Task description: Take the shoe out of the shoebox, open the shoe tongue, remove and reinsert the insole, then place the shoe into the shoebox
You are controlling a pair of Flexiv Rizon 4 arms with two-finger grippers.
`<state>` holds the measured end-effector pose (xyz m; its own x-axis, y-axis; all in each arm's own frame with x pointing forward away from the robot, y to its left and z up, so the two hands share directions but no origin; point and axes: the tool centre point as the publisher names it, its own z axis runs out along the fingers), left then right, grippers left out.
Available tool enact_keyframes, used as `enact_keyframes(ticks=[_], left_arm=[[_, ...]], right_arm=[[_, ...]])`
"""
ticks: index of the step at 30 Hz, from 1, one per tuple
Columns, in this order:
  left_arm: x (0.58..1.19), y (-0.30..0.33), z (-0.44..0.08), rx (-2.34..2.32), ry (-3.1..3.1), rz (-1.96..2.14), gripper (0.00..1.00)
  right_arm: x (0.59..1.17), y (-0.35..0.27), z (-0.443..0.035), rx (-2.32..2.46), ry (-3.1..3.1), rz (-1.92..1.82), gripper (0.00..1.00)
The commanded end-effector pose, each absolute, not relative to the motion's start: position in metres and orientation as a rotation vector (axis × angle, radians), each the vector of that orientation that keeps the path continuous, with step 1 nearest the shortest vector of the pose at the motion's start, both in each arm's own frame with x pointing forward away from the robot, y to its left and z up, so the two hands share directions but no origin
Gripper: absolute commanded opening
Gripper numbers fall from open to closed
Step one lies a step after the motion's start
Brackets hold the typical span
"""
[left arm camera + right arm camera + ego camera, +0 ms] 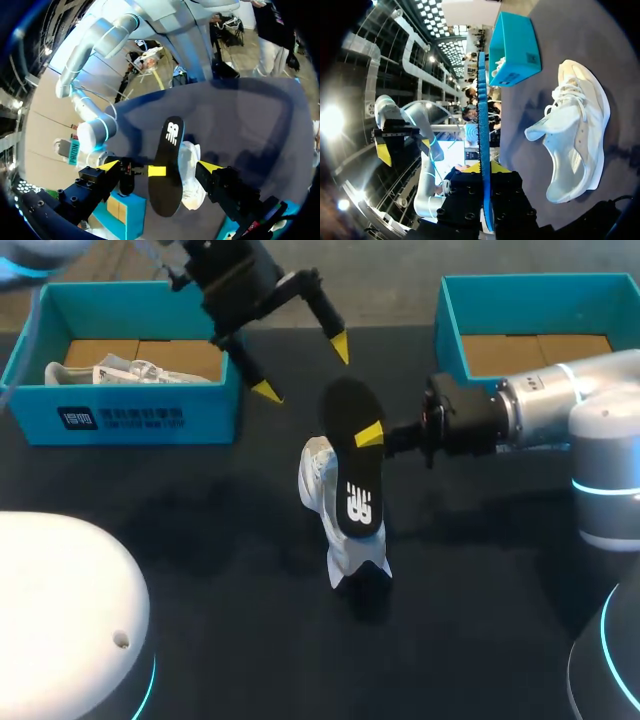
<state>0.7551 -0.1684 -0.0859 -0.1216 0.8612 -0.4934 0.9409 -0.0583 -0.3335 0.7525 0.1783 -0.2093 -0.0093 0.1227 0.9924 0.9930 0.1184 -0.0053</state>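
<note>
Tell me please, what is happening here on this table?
The right gripper is shut on a black insole and holds it up beside the white shoe, which lies on the table. The left gripper is open and empty, above the table near the left blue box.

The insole (352,470) is held up between the fingers of the right gripper (368,435), pinched from both sides. The shoe (318,480) lies on the table (200,540) just past the insole, on the far side from that gripper. The left gripper (303,368) hangs above and behind them with its fingers wide apart, touching nothing; a box (120,415) with another shoe (110,372) in it lies off to its side, and a second box (455,330) lies off to the side of the right gripper.
</note>
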Motion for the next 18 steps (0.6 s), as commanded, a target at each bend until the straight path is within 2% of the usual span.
enact_keyframes(ticks=[1, 18], left_arm=[[0.767, -0.176, -0.082, 2.378, 2.242, -0.489, 1.0], [0.787, -0.188, -0.079, 2.412, 2.223, -0.274, 1.0]], right_arm=[[0.756, 0.181, -0.21, -1.209, -1.36, -1.057, 0.0], [0.757, 0.181, -0.213, -1.208, -1.355, -1.06, 0.0]])
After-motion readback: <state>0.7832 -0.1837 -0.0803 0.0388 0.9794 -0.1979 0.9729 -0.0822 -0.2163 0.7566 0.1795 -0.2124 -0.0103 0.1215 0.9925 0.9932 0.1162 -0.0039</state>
